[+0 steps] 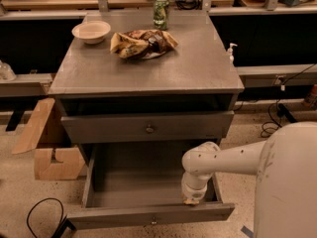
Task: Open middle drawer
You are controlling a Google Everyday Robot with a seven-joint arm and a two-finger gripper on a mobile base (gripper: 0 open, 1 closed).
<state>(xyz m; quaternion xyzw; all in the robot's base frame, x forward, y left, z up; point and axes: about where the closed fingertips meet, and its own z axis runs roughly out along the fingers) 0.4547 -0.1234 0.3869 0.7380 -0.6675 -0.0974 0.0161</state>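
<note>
The robot's white body (292, 182) fills the frame at 4 o'clock, and the grey cabinet (198, 73) stands at centre. The middle drawer (133, 187) is at 6 o'clock, pulled far out, its plain grey inside bare and its 1 small knob (153, 221) centred on the front. Above it sits a taller-fronted drawer (109, 128), nearly shut. A cardboard box (44, 143) leans at 9 o'clock of the cabinet. The arm (233, 158) reaches in from 3 o'clock and bends down, so the gripper (192, 198) hangs inside the middle drawer at its 5 o'clock corner, just behind the front panel; whether it is spread or closed I cannot tell. On top lie a crumpled snack bag (142, 43) at 12 o'clock, a bowl (91, 31) at 11 and a can (161, 13) beyond the bag. The opening looks as good as done, so the danger lies in leaving. A straight lift is clear — the taller front sits back at 12 o'clock of the wrist, and the panel stands at 6. Snagging either could jolt the cabinet and tip the can, or drag the drawer off its runners.
</note>
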